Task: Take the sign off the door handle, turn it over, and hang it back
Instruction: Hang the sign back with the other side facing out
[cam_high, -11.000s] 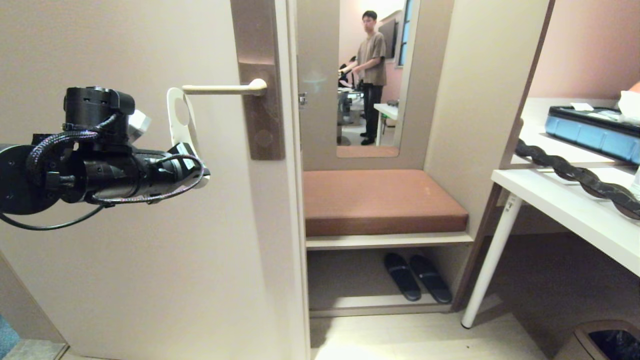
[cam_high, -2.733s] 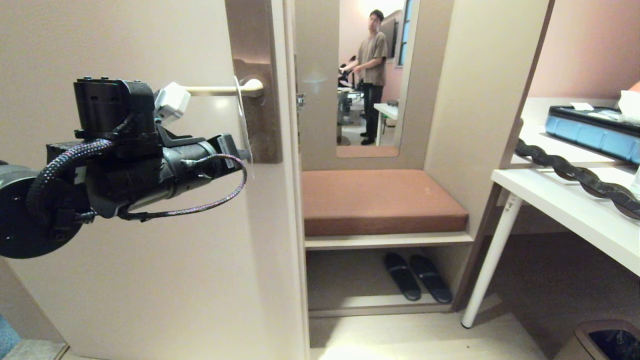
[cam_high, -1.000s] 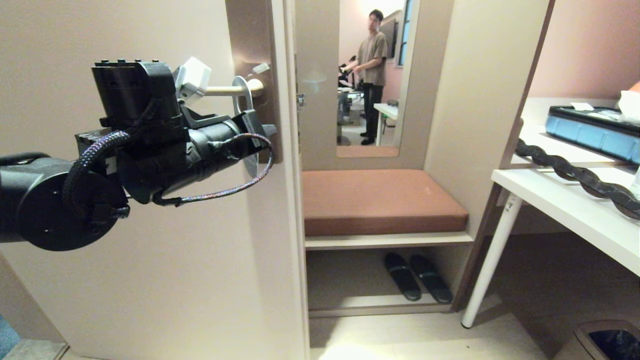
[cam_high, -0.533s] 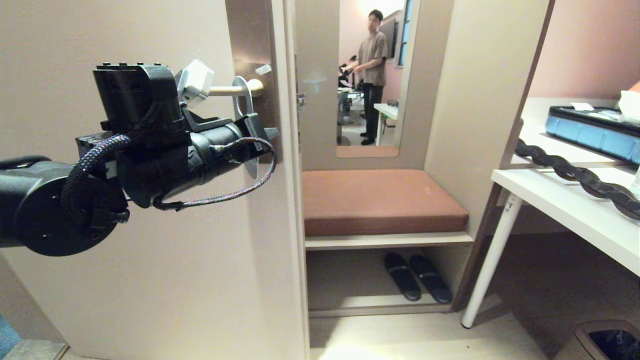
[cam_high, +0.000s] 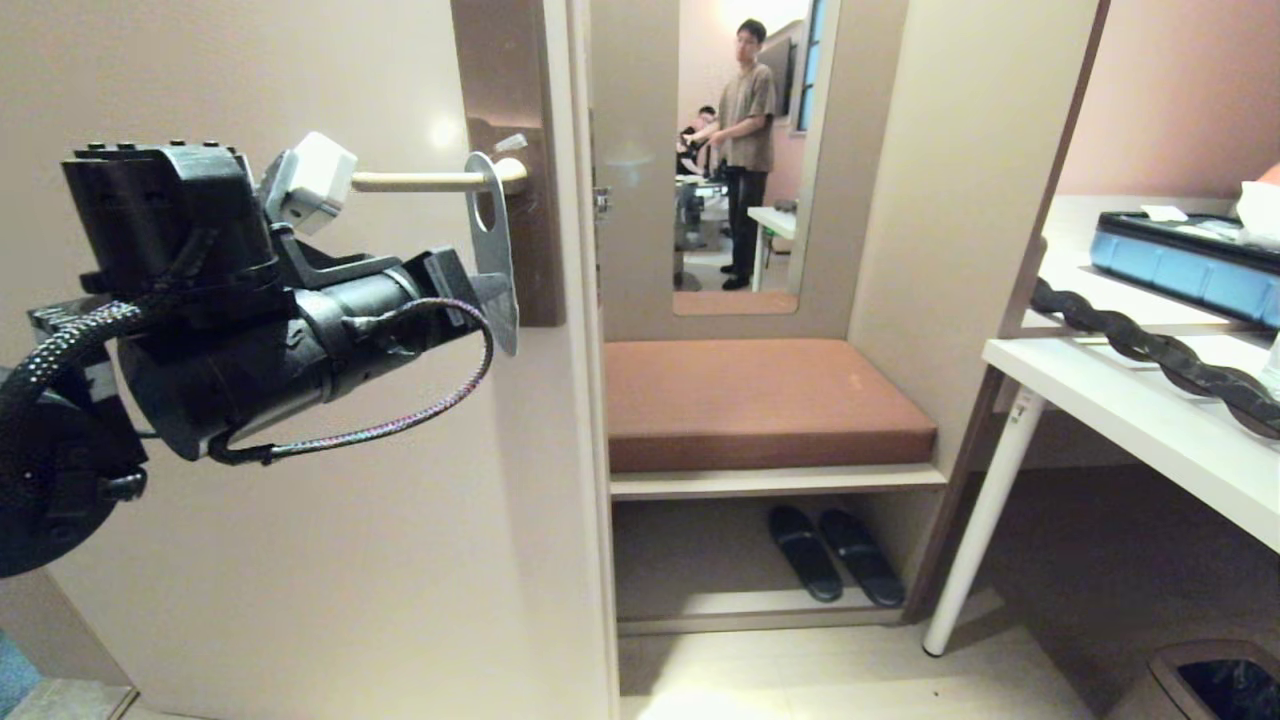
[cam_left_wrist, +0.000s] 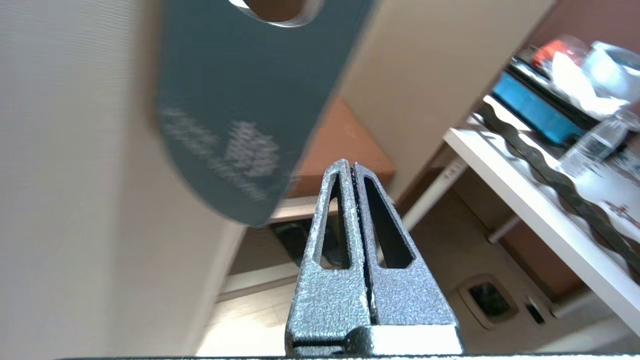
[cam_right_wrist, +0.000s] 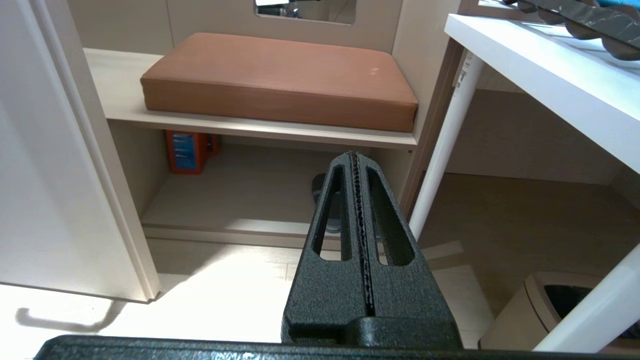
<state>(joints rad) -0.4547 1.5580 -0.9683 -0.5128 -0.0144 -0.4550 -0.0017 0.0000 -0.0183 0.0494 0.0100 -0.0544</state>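
Note:
The sign (cam_high: 497, 235) hangs by its round hole on the cream door handle (cam_high: 415, 181), close to the pivot end, its grey-blue face turned outward. In the left wrist view the sign (cam_left_wrist: 240, 100) shows blurred, grey-blue with pale text, off to one side of the fingers and free of them. My left gripper (cam_high: 488, 290) is level with the sign's lower end; its tip (cam_left_wrist: 348, 165) is shut with nothing in it. My right gripper (cam_right_wrist: 354, 156) is shut and empty, parked low and pointing toward the bench shelf.
The handle sits on a brown plate (cam_high: 525, 270) at the door's edge. Right of the door is a bench with a brown cushion (cam_high: 760, 400) and slippers (cam_high: 830, 555) below. A white table (cam_high: 1150, 410) and a bin (cam_high: 1210, 680) stand at right. A person (cam_high: 745, 130) stands far behind.
My left arm has drawn back to the left, away from the handle's pivot end. The sign stays on the handle and has turned its broad face more outward.

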